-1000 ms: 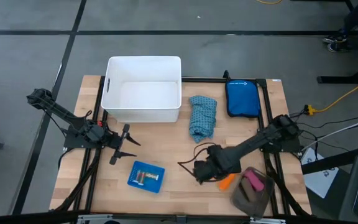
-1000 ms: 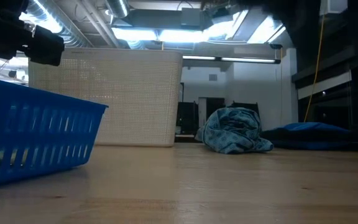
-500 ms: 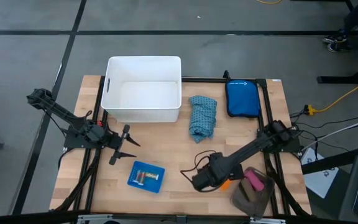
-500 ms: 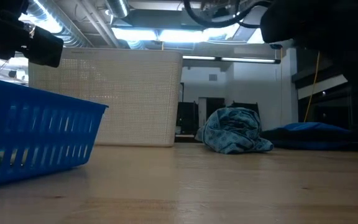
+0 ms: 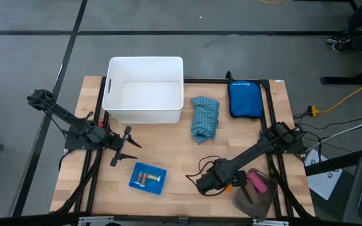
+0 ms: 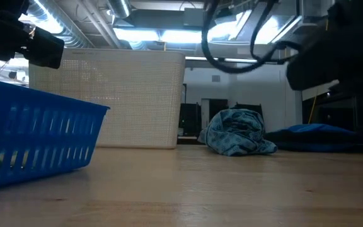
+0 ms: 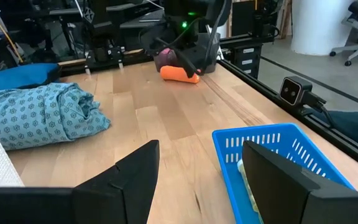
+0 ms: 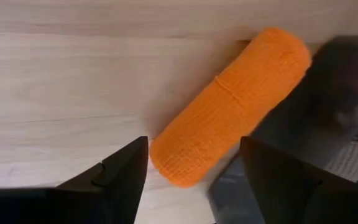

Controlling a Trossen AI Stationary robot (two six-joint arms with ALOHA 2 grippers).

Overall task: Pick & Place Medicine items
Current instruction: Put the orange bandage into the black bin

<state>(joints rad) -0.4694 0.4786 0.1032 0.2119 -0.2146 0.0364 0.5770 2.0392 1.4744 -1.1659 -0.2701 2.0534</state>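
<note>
The orange tube (image 8: 229, 106) lies flat on the table in the right wrist view, one end against a dark grey pouch (image 8: 347, 93). My right gripper (image 8: 194, 180) is open and points down, with a finger on either side of the tube's nearer end, apart from it. In the left wrist view the orange tube (image 7: 179, 73) lies under that gripper (image 7: 191, 56). The pouch (image 5: 256, 194) holds a pink block (image 5: 255, 182). A small blue basket (image 5: 148, 177) holds small pieces. My left gripper (image 5: 121, 145) waits open near the table's left side.
A white bin (image 5: 145, 90) stands at the far edge. A crumpled teal cloth (image 5: 205, 118) and a blue pouch (image 5: 244, 98) lie to its right. A black frame (image 5: 272, 125) runs along the table's sides. Bare wood lies between basket and right gripper.
My right gripper has moved toward the table's near edge and down over the orange tube, which the high view now mostly hides beneath it. The tube, pouch and basket have stayed in place.
</note>
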